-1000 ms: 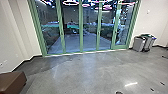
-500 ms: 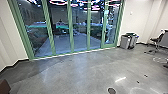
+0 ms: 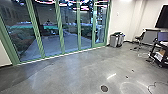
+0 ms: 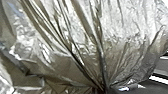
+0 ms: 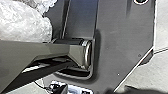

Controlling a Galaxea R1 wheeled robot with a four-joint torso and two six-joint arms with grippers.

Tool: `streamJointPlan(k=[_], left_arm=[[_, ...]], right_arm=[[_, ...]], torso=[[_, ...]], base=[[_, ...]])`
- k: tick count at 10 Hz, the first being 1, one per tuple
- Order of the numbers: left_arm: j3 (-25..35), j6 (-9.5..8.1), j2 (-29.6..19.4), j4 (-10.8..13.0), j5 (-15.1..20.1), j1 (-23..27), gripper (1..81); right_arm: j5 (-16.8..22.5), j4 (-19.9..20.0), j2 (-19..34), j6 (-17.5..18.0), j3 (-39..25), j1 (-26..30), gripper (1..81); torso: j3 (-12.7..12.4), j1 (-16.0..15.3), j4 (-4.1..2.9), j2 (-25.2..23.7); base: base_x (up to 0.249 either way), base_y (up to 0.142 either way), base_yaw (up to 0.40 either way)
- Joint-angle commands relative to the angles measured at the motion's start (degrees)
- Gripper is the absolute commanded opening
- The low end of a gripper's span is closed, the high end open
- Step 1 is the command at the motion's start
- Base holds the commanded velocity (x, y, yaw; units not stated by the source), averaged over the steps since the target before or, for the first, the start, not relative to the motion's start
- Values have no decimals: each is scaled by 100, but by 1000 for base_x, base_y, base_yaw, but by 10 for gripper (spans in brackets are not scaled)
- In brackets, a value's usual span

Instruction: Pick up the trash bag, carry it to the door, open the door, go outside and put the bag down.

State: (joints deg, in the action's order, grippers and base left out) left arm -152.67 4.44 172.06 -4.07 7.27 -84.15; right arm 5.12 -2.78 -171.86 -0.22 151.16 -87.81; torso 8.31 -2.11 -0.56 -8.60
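Converging at one point, glossy creases line the trash bag [image 4: 120, 37]

Office space with wall screen [image 3: 162, 18], chair [image 3: 139, 38], bins [image 3: 114, 40], glass doors [image 3: 60, 28]

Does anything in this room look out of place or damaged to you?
Nothing looks plainly damaged. A thin dark cable lies loose in curves on the floor near the black cart, which looks untidy and might trip someone. A dark round spot also stands out on the grey floor; I can't tell whether it's a cover or a stain.
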Motion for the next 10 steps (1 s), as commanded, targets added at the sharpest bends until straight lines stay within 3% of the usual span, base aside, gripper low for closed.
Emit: streamJointPlan(k=[1,5,10], left_arm=[[27,22,22,29,398,280,10],[27,22,13,20,398,280,10],[27,31,-22,12,381,280,10]], right_arm=[[341,-30,-17,-13,-18,250,811],[349,-30,-17,-22,-9,241,811],[341,-30,-17,-31,-9,241,811]], torso=[[0,0,0,2],[0,0,0,2],[0,0,0,2]], base=[[0,0,-272],[0,0,-185],[0,0,0]])
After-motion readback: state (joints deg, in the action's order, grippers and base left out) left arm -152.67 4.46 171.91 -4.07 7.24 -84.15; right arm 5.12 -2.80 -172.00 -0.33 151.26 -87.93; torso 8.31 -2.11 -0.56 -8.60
